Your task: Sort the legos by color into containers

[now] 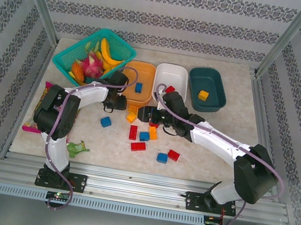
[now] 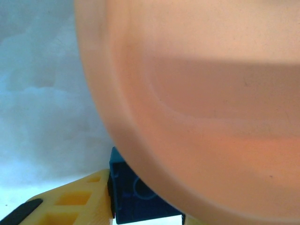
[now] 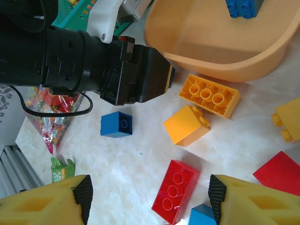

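Gripping a blue brick [image 2: 136, 201], left pincer [image 1: 116, 102] sits at the orange tub's [image 2: 211, 117] near wall; tub lies dead ahead, rim to clear. Right pincer [image 3: 150, 194] gapes open, red brick [image 3: 176, 197] between its fingers [image 3: 248, 201], long axis running roughly ahead.

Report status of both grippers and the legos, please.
Left gripper, jaws shut on blue brick, at orange tub rim. Right gripper, jaws open, over red brick. Left arm close ahead of it; loose legos around.
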Motion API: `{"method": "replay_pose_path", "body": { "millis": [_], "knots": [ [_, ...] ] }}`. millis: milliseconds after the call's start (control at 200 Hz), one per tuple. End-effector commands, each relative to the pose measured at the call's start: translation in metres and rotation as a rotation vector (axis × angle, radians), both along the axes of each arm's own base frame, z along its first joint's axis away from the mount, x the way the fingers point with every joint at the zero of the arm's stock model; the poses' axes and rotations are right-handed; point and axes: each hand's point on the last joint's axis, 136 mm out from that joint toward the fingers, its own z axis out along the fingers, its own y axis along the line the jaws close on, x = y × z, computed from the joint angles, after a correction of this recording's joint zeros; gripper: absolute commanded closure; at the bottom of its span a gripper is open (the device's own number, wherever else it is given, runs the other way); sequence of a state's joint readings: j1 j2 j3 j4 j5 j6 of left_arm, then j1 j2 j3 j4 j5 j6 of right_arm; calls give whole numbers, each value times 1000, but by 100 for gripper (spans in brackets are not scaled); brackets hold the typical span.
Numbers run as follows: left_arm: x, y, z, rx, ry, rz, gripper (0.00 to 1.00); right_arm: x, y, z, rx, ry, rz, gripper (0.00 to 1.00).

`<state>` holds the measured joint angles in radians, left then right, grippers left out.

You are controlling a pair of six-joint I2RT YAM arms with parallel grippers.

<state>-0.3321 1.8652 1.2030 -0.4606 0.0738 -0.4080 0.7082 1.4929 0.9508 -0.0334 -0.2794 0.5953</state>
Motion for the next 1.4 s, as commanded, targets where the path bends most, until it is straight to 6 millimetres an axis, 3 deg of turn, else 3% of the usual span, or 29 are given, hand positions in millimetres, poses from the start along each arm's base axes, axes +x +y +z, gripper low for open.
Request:
{"method": "replay_pose_path", "body": {
  "millis": [0, 155, 335, 440, 610, 764, 914, 1179, 1394],
  "knots": [
    [-4, 13, 4, 48, -26, 33, 63, 7, 3, 21, 43, -30, 3, 32],
    [-22, 23, 17, 64, -24, 55, 64, 9, 0, 33, 51, -46, -8, 32],
    [-41, 29, 61, 48, -47, 64, 65, 16, -12, 66, 91, -108, -62, 32],
    [-33, 19, 93, 11, -74, 36, 65, 24, -22, 78, 111, -131, -109, 32],
    [-1, -7, 109, 9, -55, -20, 65, 47, -33, 88, 125, -143, -176, 32],
    [28, -20, 94, 43, 6, -31, 65, 70, -46, 90, 132, -101, -244, 32],
    [49, -29, 72, 72, 47, -40, 64, 78, -52, 90, 125, -81, -267, 32],
    [58, -28, 28, 146, 138, -28, 62, 70, -56, 73, 108, -27, -276, 32],
    [61, -32, 17, 147, 163, -25, 48, 53, -72, 40, 3, 63, -299, 32]
  ]
}}
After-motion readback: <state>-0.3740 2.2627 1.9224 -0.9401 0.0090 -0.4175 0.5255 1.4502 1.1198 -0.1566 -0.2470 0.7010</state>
